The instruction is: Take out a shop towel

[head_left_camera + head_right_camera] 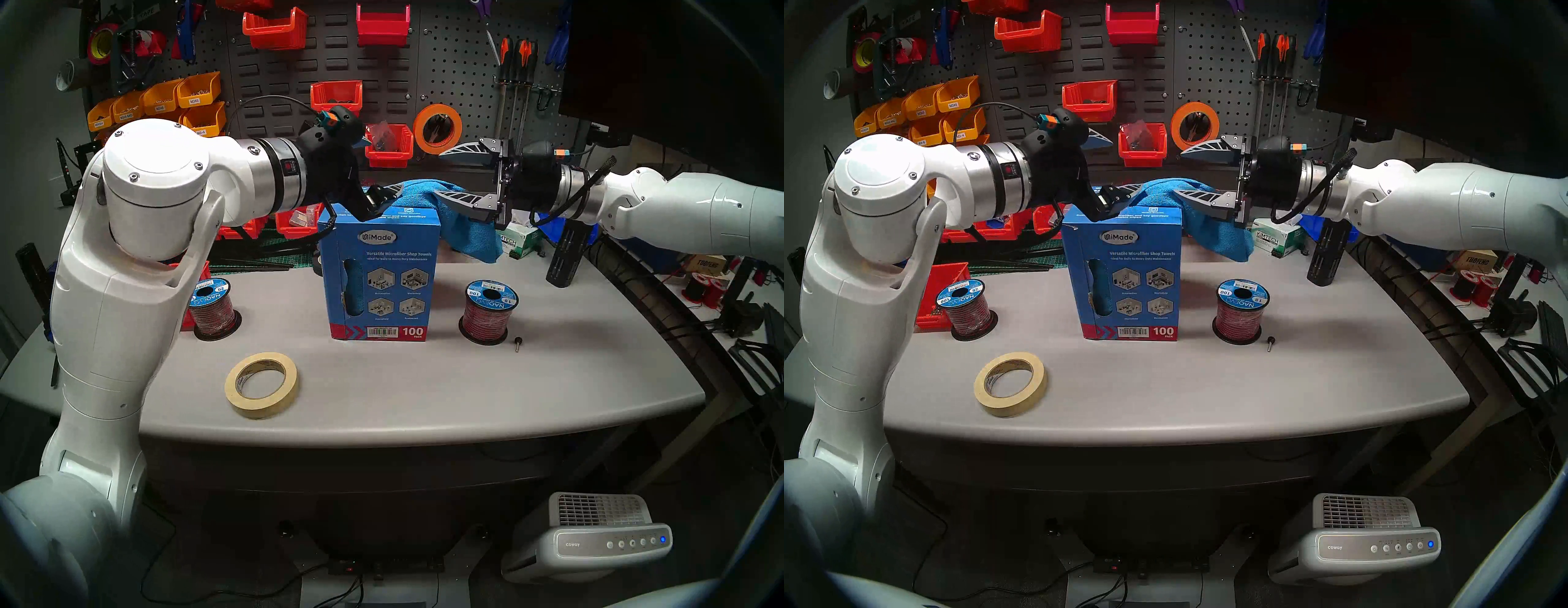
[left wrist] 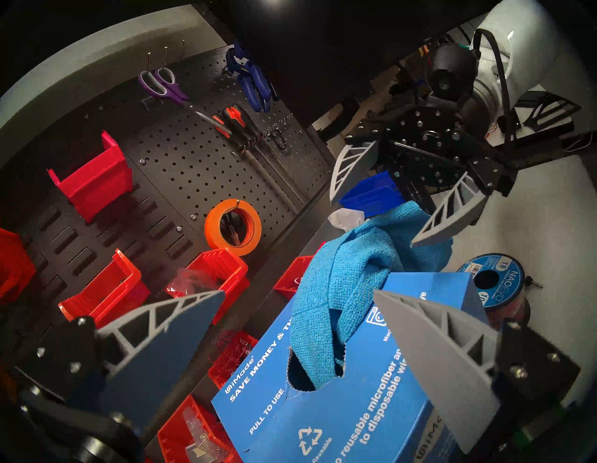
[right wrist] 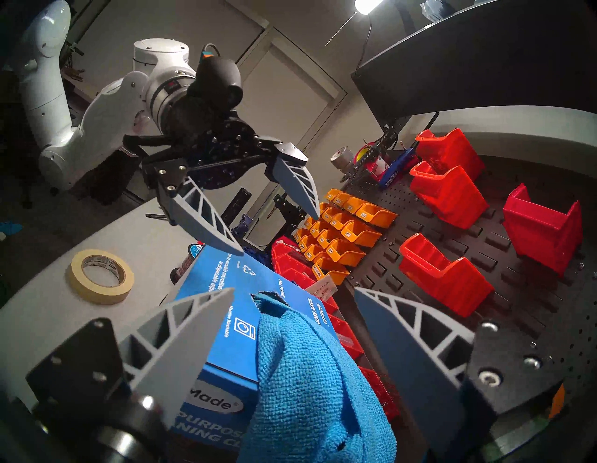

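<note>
The bright blue shop towel (image 1: pixel 466 225) (image 1: pixel 1221 237) comes out of the torn hole in the top of the upright blue carton (image 1: pixel 382 276) (image 2: pixel 323 420) and hangs down behind its right side. One end is still in the hole. My left gripper (image 1: pixel 382 165) (image 2: pixel 298 292) is open over the carton's top left, with its lower finger just above the lid. From the right, my right gripper (image 1: pixel 439 173) (image 3: pixel 294 291) faces it, open. The towel (image 3: pixel 307 371) passes loosely between its spread fingers, and neither gripper pinches it.
Two red wire spools (image 1: pixel 210 308) (image 1: pixel 488 310) flank the carton. A masking tape roll (image 1: pixel 262 384) lies near the table's front edge, and a small screw (image 1: pixel 517 343) lies at the right. Behind are a Kimtech carton (image 1: pixel 515 242), a black block (image 1: pixel 566 259) and the pegboard with red bins (image 1: pixel 388 146).
</note>
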